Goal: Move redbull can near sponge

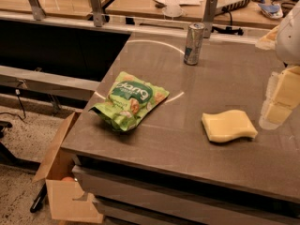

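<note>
The redbull can (193, 43), slim and silver with blue marks, stands upright at the far side of the grey table (154, 139). The pale yellow sponge (228, 125) with wavy edges lies flat at the right front of the table, well apart from the can. My gripper (277, 102) is at the right edge of the view, to the right of the sponge and well above the table. It holds nothing that I can see. The arm above it is partly cut off by the frame.
A green snack bag (131, 100) lies at the left middle of the table. A glass rail with metal posts (96, 6) runs behind the table. An open cardboard box (63, 182) stands on the floor at the table's front left corner.
</note>
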`<state>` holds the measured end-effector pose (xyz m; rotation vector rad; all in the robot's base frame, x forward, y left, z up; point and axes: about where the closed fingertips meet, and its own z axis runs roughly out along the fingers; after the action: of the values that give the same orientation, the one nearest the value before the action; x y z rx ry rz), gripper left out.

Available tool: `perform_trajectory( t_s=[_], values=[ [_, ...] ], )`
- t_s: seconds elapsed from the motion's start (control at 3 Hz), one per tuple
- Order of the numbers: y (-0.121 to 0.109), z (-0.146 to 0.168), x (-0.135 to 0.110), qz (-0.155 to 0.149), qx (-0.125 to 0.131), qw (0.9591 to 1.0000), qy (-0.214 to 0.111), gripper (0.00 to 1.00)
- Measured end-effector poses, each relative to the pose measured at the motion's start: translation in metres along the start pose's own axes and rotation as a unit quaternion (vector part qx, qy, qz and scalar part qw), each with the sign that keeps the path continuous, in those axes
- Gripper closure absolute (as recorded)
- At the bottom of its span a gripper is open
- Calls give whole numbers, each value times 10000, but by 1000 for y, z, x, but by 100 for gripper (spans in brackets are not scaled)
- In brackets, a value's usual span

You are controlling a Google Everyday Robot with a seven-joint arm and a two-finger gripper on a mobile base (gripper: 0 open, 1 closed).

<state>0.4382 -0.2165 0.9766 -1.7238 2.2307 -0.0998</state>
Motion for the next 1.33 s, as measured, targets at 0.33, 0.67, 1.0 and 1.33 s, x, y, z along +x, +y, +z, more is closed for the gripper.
perform_trajectory(
  t_s=[0.33,0.67,1.0,1.33],
  values=[
    [0,0,0,0,1,10000,0,0],
    [-19,20,10,479,103,9954,-822,0],
    [-45,42,30,1130,374,9757,-1837,0],
    [-75,50,16,1807,643,9378,-2893,0]
  ],
)
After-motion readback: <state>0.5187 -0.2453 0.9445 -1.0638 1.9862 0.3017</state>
